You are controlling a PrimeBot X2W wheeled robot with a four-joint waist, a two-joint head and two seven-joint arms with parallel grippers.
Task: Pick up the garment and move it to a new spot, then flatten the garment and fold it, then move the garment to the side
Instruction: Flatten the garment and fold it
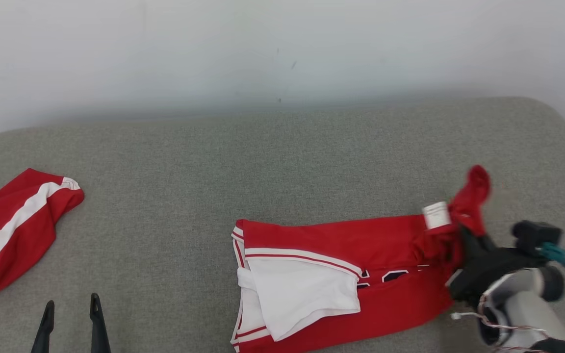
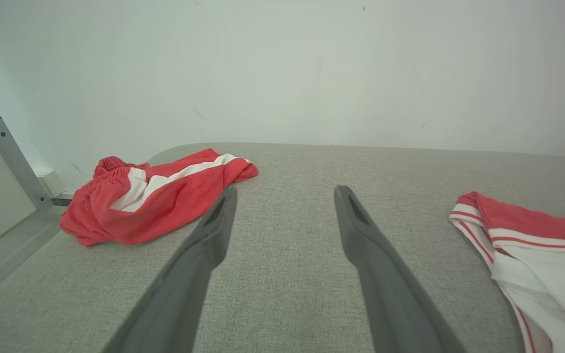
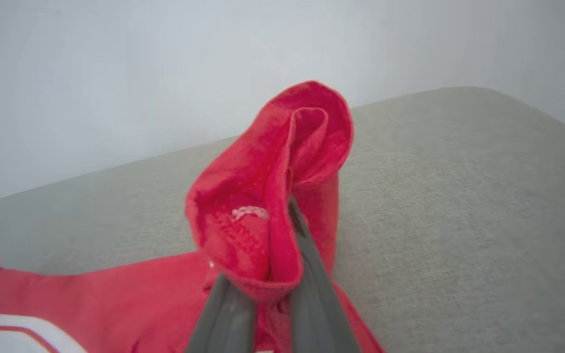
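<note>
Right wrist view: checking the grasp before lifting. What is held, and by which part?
The right gripper is shut on the red fabric garment with white trim, pinching its bunched red end beside the white label. The left gripper holds nothing.

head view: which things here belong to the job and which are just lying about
In the job: red-and-white garment, pinched at its end by the shut right claw; grey table.
Lying about: second red garment at the left; open left claw, idle.

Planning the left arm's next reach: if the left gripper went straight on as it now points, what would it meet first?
The left gripper most likely meets only bare grey surface, then the wall. The crumpled red shorts lie left of that line; depth is uncertain.
</note>
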